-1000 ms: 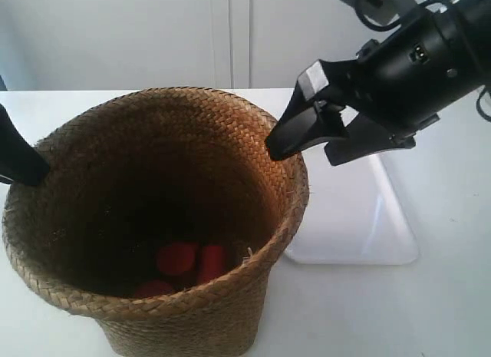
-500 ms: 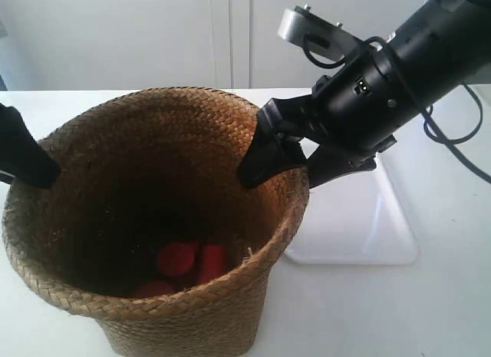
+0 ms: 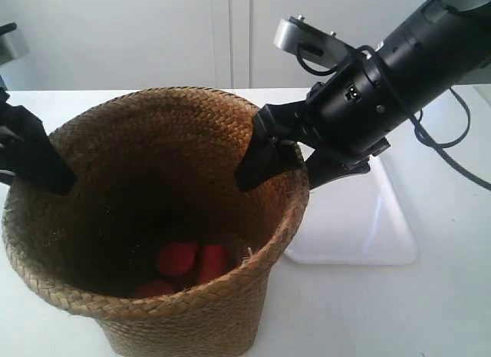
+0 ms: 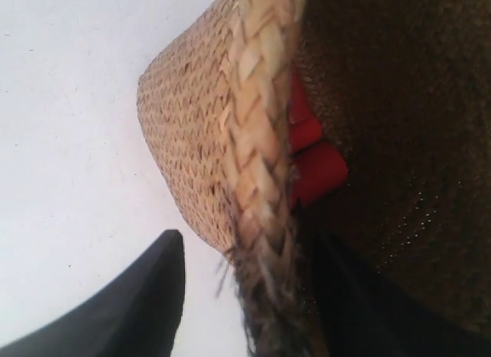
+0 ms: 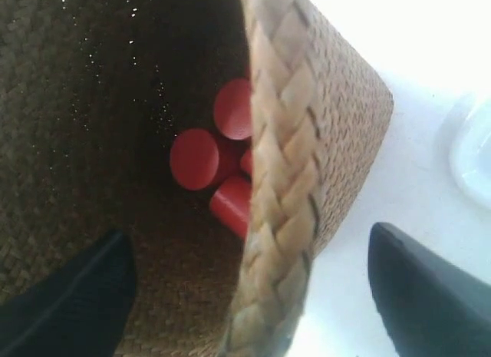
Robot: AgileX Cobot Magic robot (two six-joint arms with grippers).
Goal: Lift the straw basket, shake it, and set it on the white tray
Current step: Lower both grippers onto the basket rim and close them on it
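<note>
I work over a plain white bench [image 3: 445, 311] with a smooth matte top that runs back to meet a pale wall [image 3: 115, 34] along a straight, level line. That wall is off-white and flat, marked only by a few thin vertical seams [image 3: 230, 34] set close together near the middle, like the edges of panels or cupboard doors, though I cannot tell which. The light is soft and even, bright enough to wash the bench almost to pure white in my wrist views, and the shadows on it are faint and blurred.
</note>
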